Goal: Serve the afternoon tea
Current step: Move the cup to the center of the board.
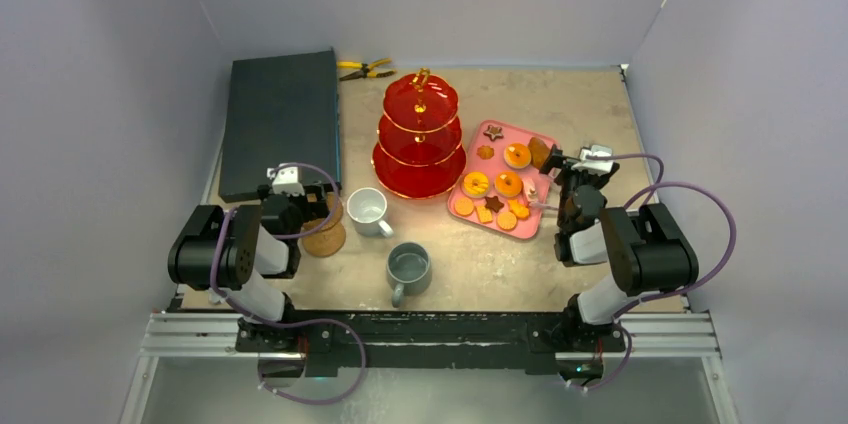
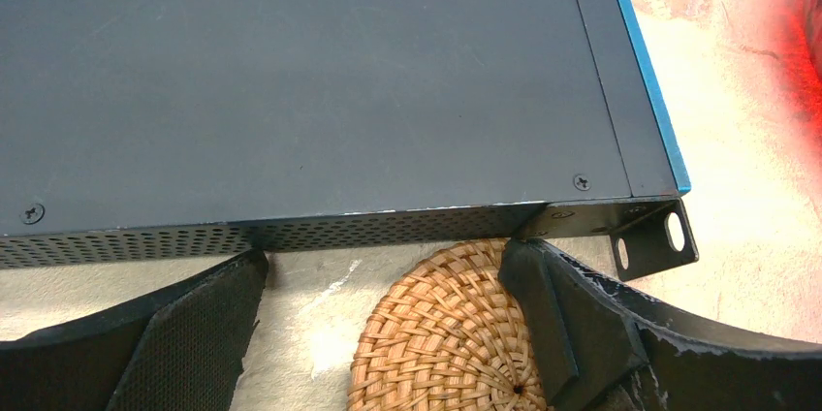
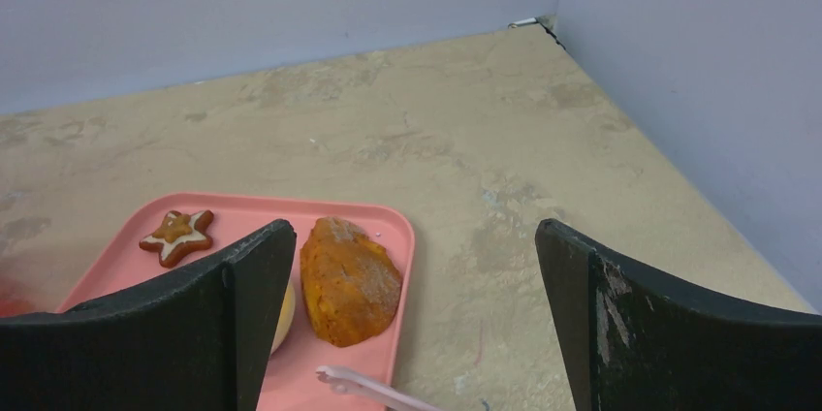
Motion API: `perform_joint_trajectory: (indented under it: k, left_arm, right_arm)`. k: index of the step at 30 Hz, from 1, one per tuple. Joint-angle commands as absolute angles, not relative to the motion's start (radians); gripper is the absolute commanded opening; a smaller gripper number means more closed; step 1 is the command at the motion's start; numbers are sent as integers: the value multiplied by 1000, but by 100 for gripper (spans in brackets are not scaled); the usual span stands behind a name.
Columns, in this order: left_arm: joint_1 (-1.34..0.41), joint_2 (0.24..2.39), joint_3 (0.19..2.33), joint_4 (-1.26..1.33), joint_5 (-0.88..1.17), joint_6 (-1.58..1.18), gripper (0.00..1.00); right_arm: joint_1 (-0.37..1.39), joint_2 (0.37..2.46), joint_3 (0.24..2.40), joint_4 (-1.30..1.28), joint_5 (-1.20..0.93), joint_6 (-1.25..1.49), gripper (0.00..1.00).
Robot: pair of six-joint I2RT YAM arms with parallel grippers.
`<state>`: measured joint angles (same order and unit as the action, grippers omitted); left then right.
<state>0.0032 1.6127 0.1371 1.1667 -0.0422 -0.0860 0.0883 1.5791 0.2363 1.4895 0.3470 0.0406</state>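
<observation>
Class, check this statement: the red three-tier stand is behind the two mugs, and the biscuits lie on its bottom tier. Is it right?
No. The biscuits lie on the pink tray beside the red three-tier stand, not on its bottom tier, as the top external view shows. The stand is behind the white mug and grey mug.

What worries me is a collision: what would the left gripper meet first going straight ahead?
Probably the dark slab: its perforated front edge stands ahead of the open left gripper. The woven coaster lies lower, between its jaws; depth is unclear.
</observation>
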Motion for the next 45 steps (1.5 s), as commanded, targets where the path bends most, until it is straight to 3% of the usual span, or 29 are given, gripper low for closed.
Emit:
perform_joint_trajectory:
  k: [1,13,21,27,32,37,41,45]
  left_arm:
    - [-1,1661,266,1287,70,8,100]
    - [0,1631,265,1271,89,7,100]
    - [-1,1364,425,752,182,10,100]
    - [-2,1282,605,349,242,8,100]
    - [-1,1260,754,138,290,-30,99]
    - [-2,1211,855,9,362,-52,99]
    - [-1,1183,913,-115,454,-20,99]
    - [-2,1154,911,-194,551,38,100]
  right_arm:
    - [83,1572,256,1549,332,21,99]
    - [83,1569,263,1511,304,38,99]
    - [86,1514,278,1470,375,30,99]
    - [136,1319,395,1124,482,59,99]
    - [129,1143,509,766,404,402,99]
    - [129,1108,623,489,263,685,99]
    - [148,1123,659,414,144,616,99]
    - [249,1058,643,308,239,569,99]
